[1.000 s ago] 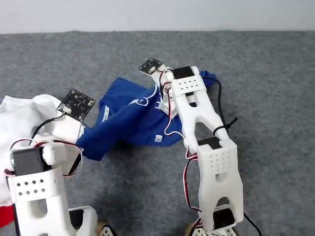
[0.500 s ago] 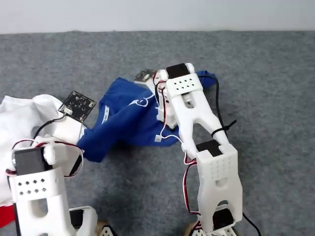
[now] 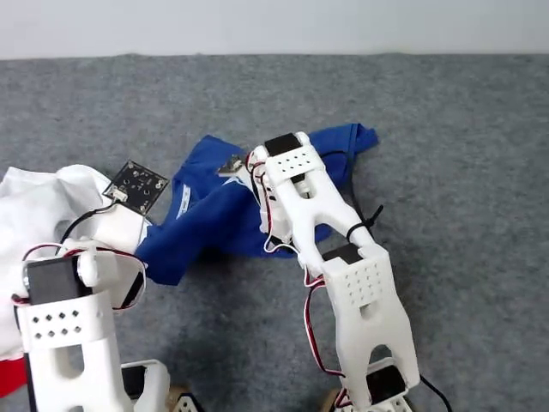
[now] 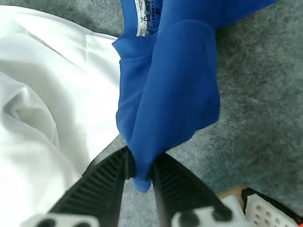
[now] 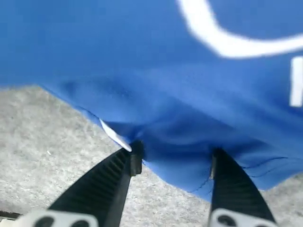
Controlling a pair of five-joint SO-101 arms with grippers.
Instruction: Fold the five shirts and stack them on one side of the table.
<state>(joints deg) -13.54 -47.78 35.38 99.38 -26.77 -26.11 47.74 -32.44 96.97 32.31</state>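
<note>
I see my left gripper (image 4: 140,166) pinching a fold of the blue shirt (image 3: 219,210), crumpled on the table (image 3: 463,172) against the white shirt (image 3: 34,206), while my right gripper (image 5: 174,158) gapes over its hem, that arm hiding part of it.

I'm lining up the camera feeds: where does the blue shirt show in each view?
High view: the blue shirt lies mid-table on the grey carpet, partly under the right arm, beside the white shirt.
Left wrist view: its corner is pinched in the left end effector, white shirt alongside.
Right wrist view: its edge sits between the right end effector's open fingers.
Shared landmark: the grey carpet.
</note>
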